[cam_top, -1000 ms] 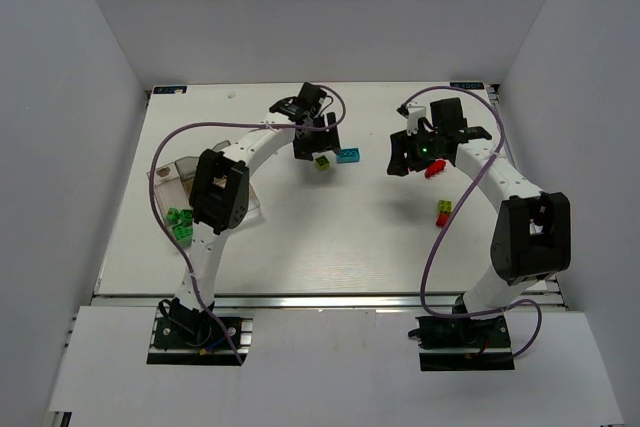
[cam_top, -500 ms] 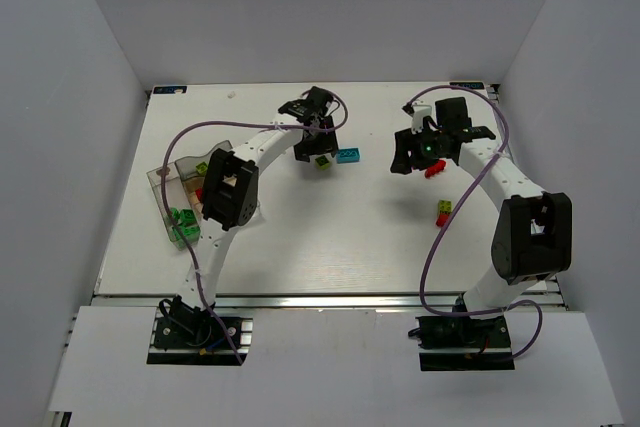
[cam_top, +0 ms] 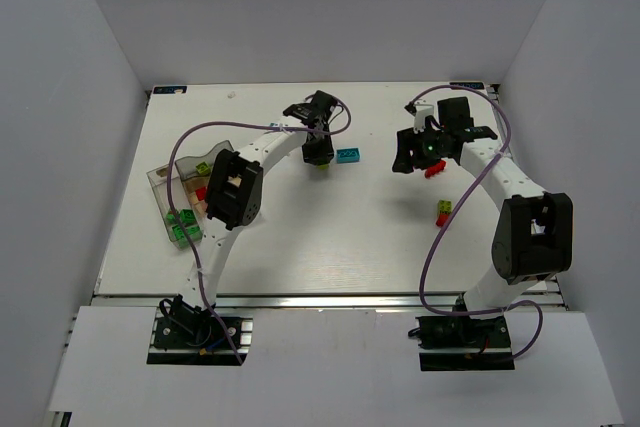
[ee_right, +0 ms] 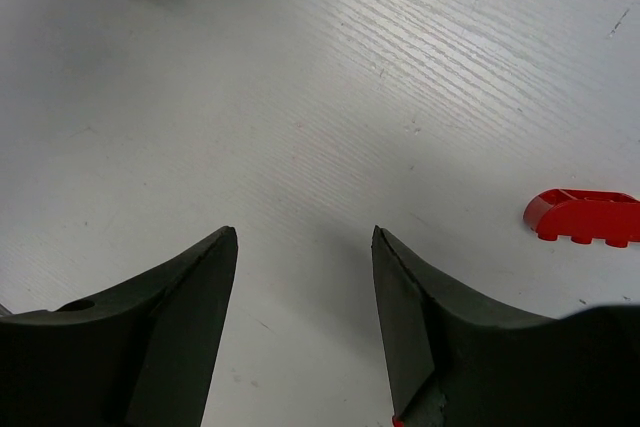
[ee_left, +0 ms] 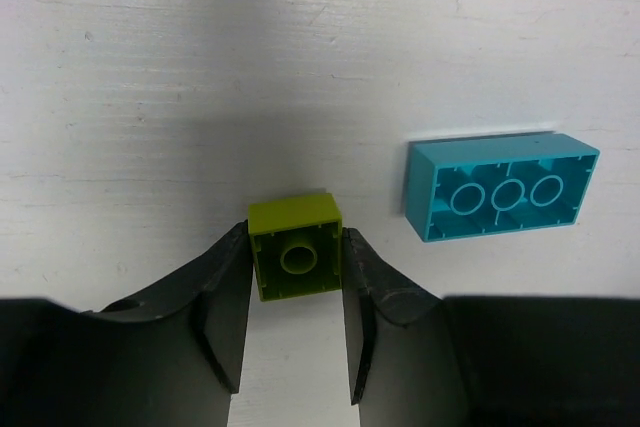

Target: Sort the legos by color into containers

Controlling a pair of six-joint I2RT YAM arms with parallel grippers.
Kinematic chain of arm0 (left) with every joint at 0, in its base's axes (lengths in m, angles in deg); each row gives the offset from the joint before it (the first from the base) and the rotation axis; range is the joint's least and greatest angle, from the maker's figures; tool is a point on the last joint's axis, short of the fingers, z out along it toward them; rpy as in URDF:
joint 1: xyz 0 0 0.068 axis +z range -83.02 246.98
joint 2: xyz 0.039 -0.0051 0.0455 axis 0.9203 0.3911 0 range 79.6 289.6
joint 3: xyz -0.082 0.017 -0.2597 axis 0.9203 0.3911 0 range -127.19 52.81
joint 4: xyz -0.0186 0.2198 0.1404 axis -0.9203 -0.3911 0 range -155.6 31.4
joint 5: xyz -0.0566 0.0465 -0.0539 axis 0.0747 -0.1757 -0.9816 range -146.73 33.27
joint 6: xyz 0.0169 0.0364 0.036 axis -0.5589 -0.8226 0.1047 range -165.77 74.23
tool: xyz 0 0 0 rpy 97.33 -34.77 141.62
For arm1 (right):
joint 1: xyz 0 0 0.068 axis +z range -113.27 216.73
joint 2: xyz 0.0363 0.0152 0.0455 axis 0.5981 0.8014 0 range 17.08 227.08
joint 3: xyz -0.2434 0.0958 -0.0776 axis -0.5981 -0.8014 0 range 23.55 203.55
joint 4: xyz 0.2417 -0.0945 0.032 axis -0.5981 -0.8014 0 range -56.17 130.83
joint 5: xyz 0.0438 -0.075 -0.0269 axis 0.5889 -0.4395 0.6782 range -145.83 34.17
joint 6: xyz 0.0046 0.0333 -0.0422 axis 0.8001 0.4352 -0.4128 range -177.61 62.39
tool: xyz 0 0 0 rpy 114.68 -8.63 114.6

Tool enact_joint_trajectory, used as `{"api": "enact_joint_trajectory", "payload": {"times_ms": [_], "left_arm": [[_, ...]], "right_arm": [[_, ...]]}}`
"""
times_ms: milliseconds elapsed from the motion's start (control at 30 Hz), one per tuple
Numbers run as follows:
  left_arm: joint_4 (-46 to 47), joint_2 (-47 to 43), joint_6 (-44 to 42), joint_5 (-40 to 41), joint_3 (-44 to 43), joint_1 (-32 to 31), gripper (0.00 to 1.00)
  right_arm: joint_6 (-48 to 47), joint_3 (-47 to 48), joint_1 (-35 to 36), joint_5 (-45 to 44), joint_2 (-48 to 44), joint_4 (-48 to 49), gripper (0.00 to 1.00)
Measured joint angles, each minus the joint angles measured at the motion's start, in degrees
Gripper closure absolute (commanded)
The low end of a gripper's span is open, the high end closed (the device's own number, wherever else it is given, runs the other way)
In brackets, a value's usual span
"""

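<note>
My left gripper (cam_top: 319, 158) is down at the table at the back middle, its jaws closed against both sides of a lime green brick (ee_left: 295, 259) that lies studs down. A cyan brick (ee_left: 500, 184) lies just to its right, also in the top view (cam_top: 349, 155). My right gripper (cam_top: 404, 161) is open and empty above bare table (ee_right: 305, 237). A red piece (ee_right: 585, 217) lies to its right, also in the top view (cam_top: 434, 170). A red and lime stack (cam_top: 442, 212) lies nearer. The clear tray (cam_top: 163, 183) at the left holds lime green bricks (cam_top: 181, 227) and a red one (cam_top: 201, 192).
White walls close in the table on the left, back and right. The left arm's elbow (cam_top: 232, 189) hangs over the tray's right edge. Purple cables loop over both arms.
My left gripper came down over the lime green brick and its jaws closed on it. The left elbow shifted slightly to the right, uncovering more of the tray. My right gripper shifted slightly to the right.
</note>
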Motion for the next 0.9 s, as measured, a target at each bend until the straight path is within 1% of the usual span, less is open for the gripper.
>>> {"api": "enact_joint_trajectory", "payload": {"times_ms": [67, 100, 133, 200, 233, 300, 400, 500, 567, 700, 800, 900], "left_arm": [[0.63, -0.35, -0.04, 0.22, 0.70, 0.00, 0.85], [1.07, -0.83, -0.15, 0.48, 1.49, 0.00, 0.92], [1.20, -1.31, -0.26, 0.70, 2.25, 0.02, 0.96], [1.95, -2.99, -0.46, 1.11, 4.87, 0.31, 1.00], [1.99, -3.93, -0.57, 1.31, 6.23, 0.46, 1.00], [1.57, -6.23, -0.94, 1.73, 7.82, 1.07, 1.00], [0.55, -10.69, -1.60, 2.14, 8.37, 3.04, 1.00], [0.57, -17.81, -2.16, 2.60, 10.03, 6.60, 1.00], [0.44, -24.09, -2.43, 2.97, 12.98, 9.99, 1.00], [0.98, -34.45, -3.23, 3.82, 20.52, 18.01, 1.00], [0.76, -38.34, -4.09, 4.90, 25.92, 23.74, 1.00], [0.70, -39.32, -5.27, 5.55, 30.73, 27.28, 1.00]], "right_arm": [[0.00, 0.00, -0.04, 0.00, 0.00, 0.00, 0.40], [0.00, 0.00, -0.09, 0.00, 0.00, 0.00, 0.41], [-0.02, 0.00, -0.15, 0.00, 0.00, 0.02, 0.42], [-0.02, 0.00, -0.37, -0.04, -0.02, 0.02, 0.45], [0.00, 0.00, -0.57, -0.04, -0.02, 0.04, 0.46], [-0.22, 0.00, -0.87, -0.17, -0.04, 0.07, 0.56], [-0.57, 0.00, -1.40, -1.18, -0.09, 0.13, 0.65], [-1.03, 0.35, -2.32, -2.25, -0.09, -0.20, 0.64], [-1.33, 0.98, -3.08, -2.62, -0.09, -0.24, 0.61], [-1.60, 1.79, -4.35, -2.62, -0.09, -0.20, 0.60], [-1.57, 1.79, -4.83, -2.62, -0.09, -0.33, 0.59], [-1.60, 1.81, -5.14, -2.62, -0.09, -0.37, 0.55]]}}
